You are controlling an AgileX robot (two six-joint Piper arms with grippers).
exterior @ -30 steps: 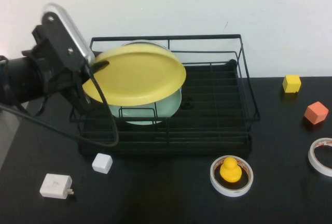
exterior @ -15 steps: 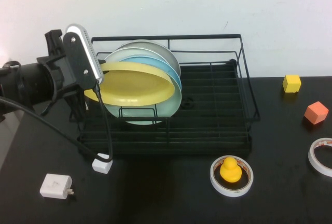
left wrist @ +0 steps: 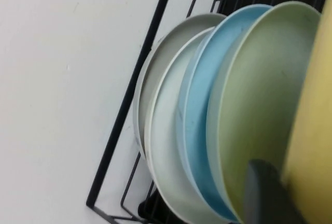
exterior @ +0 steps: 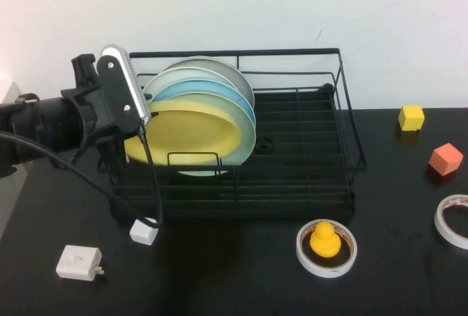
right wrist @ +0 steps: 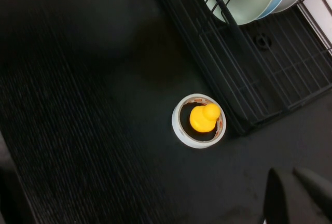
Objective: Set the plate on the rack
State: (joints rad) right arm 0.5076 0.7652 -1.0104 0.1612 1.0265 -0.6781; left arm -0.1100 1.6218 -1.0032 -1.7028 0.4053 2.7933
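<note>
Left claw [exterior: 135, 134] releases plate [exterior: 191, 133] in rack [exterior: 307, 151], frame left.
Right claw [right wrist: 290, 193] over surface [exterior: 234, 272]; state unclear.

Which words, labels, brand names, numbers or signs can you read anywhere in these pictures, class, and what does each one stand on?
None can be read.
White charger block: a faint mark, too blurred to read.
Pale-yellow round plate, black wire dish rack, yellow rubber duck and yellow and orange cubes: no text.
Left gripper releases the plate's rim at the rack; right gripper, above the table near the duck: unmarked.
</note>
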